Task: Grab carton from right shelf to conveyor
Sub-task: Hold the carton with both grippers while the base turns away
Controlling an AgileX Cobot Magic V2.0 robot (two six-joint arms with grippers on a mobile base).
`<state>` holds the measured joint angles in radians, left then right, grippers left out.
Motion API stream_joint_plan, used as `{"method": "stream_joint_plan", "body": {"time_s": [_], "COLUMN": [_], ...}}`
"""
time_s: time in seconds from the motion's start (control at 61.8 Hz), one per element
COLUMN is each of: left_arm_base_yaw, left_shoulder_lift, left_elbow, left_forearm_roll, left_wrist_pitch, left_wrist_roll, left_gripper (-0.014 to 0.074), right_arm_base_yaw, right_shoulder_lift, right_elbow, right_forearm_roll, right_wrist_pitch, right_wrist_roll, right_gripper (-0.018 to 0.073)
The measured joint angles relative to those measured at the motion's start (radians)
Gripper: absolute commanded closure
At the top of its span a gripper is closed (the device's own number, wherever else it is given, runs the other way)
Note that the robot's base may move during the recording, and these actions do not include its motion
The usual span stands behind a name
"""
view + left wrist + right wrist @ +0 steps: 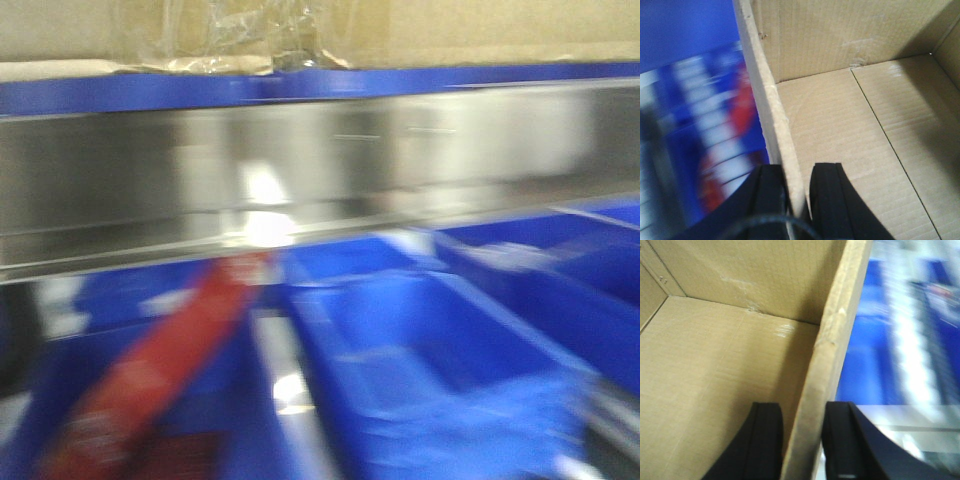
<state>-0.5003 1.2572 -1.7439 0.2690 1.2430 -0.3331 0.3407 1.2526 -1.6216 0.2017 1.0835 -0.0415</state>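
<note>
- Carton [850, 150], left wrist view: open-topped brown corrugated box. Its side wall [767, 100] runs between the fingers of the left gripper [796, 175], which is clamped narrowly on the board, one finger inside the box and one outside. The bare box floor lies ahead of the inner finger.
- Right gripper [802, 410]: pinched in the same way on a carton side wall, inner finger over the box floor. There is a blurred blue area beyond the outer finger.
- Front view: the carton's lower edge, with crinkled clear tape [250, 35], sits just above the brushed steel rail of the right shelf [400, 150]. Blue bins [420, 340] and a blurred red object [160, 370] lie below the rail.
</note>
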Motion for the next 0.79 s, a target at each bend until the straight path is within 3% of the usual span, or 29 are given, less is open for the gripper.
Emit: {"method": "stream_joint_plan", "body": {"time_s": [0.793], "left_arm_base_yaw": [0.0], "left_shoulder_lift": [0.0], "left_elbow": [0.0], "left_forearm_roll": [0.0], "left_wrist_pitch": [0.0], "left_wrist_roll": [0.0], "left_gripper": [0.0617], "right_arm_base_yaw": [0.0], "right_shoulder_lift": [0.0], "right_elbow": [0.0], "right_forearm_roll": [0.0], "right_wrist_pitch": [0.0], "right_wrist_roll": [0.0], "right_gripper": [0.0626]}}
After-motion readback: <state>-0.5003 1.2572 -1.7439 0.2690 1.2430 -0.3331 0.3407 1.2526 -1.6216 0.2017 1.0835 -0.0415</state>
